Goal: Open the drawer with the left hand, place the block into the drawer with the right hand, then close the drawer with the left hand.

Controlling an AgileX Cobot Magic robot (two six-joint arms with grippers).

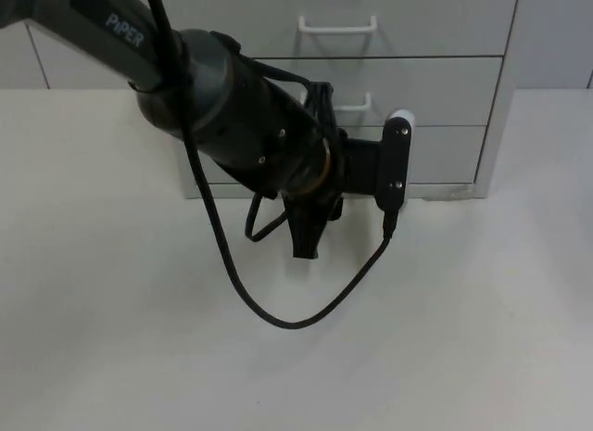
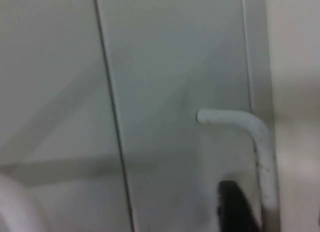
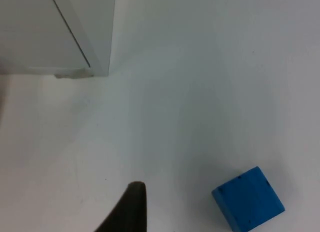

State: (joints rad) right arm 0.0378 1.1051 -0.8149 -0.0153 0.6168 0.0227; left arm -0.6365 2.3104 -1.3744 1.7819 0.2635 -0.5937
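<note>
A: Item one, the drawer unit. We log it at the far edge of the white table, against the partition, its fronts all flush. Nothing is opened yet.

B: Agreed. The left gripper hangs just in front of the lowest drawer. Its fingers are parted; we cannot tell how far, or whether they are moving. The left wrist view shows a white handle close ahead, not gripped as far as we can see.

A: Handle's long axis runs along the drawer front, parallel to the table's far edge, judging by the upper handle.

B: Item two, the blue block. It lies on the bare table, well apart from the unit's corner, turned askew to it. One fingertip of the right gripper shows near it; that gripper is open. That arm waits.

A: Remaining, in our judgement: open, place, close. All three.
</note>
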